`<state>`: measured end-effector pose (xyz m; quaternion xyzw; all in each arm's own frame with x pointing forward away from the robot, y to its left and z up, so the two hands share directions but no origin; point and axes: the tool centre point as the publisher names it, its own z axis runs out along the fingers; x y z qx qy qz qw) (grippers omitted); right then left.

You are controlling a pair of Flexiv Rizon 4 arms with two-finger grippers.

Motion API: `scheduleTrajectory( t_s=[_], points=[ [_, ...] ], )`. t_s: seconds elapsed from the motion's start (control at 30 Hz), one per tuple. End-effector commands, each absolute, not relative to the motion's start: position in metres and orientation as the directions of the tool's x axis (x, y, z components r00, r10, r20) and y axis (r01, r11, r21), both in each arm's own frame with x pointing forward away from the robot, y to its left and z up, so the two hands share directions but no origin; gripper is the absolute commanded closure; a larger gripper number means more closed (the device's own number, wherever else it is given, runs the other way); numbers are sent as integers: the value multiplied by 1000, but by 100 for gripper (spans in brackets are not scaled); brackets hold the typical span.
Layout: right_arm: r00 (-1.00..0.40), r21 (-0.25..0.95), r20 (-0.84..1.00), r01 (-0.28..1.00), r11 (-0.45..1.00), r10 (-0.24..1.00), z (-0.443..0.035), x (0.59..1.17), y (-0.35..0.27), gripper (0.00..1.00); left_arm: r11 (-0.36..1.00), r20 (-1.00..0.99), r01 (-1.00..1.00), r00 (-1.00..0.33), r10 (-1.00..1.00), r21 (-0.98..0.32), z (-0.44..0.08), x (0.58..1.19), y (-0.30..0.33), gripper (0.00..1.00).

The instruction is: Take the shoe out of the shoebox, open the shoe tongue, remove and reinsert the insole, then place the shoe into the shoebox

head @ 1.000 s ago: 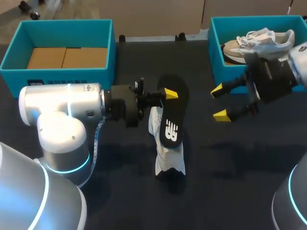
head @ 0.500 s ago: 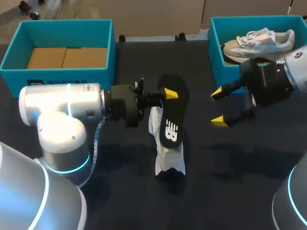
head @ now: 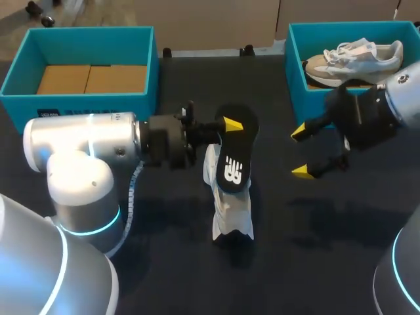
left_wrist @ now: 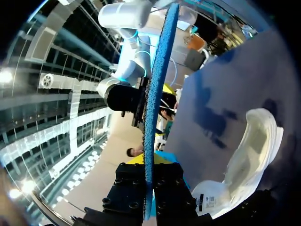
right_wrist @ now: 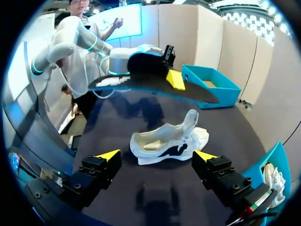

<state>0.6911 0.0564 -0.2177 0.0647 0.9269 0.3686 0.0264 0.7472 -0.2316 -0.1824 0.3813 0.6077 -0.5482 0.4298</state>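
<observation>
Dark table (head: pixel 315 256), left arm (head: pixel 85 141) level — left fingers (head: pixel 231 124) clamping insole (head: pixel 233 164), right fingers (head: pixel 299 131) apart

One camera sits high behind me and looks down on the whole table (head: pixel 315 262). The camera on my left claw (left_wrist: pixel 149 176) is right up against the edge of the insole (left_wrist: pixel 157 84). The camera on my right claw (right_wrist: pixel 157 155) looks across from farther back, and all three see the white shoe (head: pixel 230 211).
</observation>
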Motion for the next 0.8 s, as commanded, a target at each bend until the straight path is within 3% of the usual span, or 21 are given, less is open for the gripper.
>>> scheduleTrajectory(
  t_s=[0.03, 0.5, 0.8],
  points=[
    [-989, 665, -28, 90, 741, 146, -217, 684, 52, 0, 86, -906, 903, -424, 11, -421, -175, 734, -220, 100],
    [-988, 616, -59, 78, 784, 144, -228, 683, 49, 0, 3, -744, 744, -668, -19, -668, -174, 691, -216, 100],
    [-989, 607, -68, 64, 792, 132, -229, 683, 49, 0, -10, -679, 679, -734, -16, -734, -170, 674, -212, 100]
  ],
)
